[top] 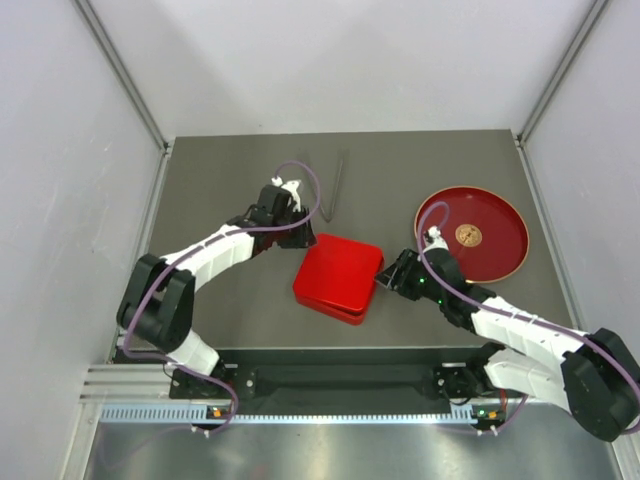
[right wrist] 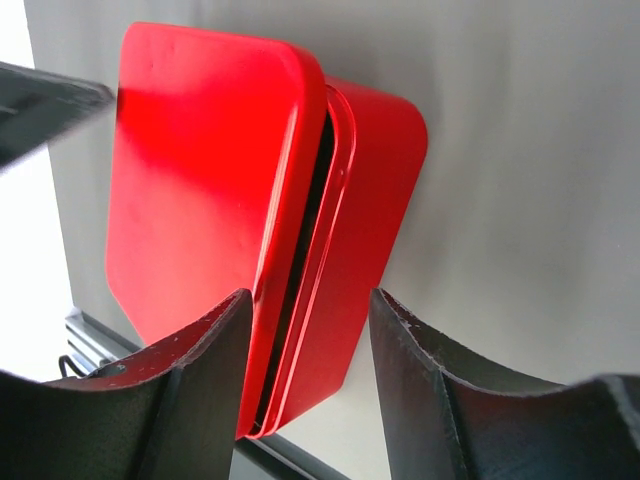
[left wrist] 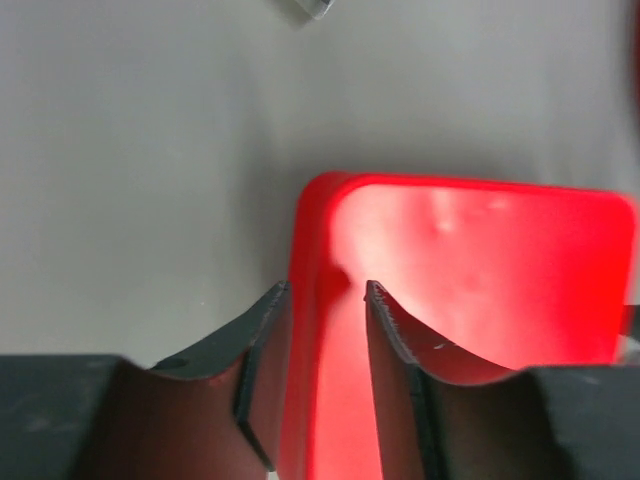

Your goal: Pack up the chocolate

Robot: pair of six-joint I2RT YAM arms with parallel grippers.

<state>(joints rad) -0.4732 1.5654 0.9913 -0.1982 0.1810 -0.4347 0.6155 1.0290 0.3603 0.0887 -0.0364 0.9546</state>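
A flat red lid (top: 338, 272) lies over the red tray at the table's middle, slightly ajar: in the right wrist view a dark slit runs between lid (right wrist: 190, 170) and tray (right wrist: 375, 190). The chocolate inside is hidden. One tan round piece (top: 468, 236) sits on a round red plate (top: 500, 250). My left gripper (top: 298, 238) is at the box's far-left corner, open, its jaws straddling the lid's edge (left wrist: 327, 290). My right gripper (top: 385, 278) is at the box's right side, open around the lid and tray edge (right wrist: 310, 297), with a gap beside the right finger.
The red plate stands at the right, close to my right arm. A pair of thin grey metal tongs lies at the back of the table. A metal rail (top: 300, 410) runs along the near edge. Grey walls close in on both sides.
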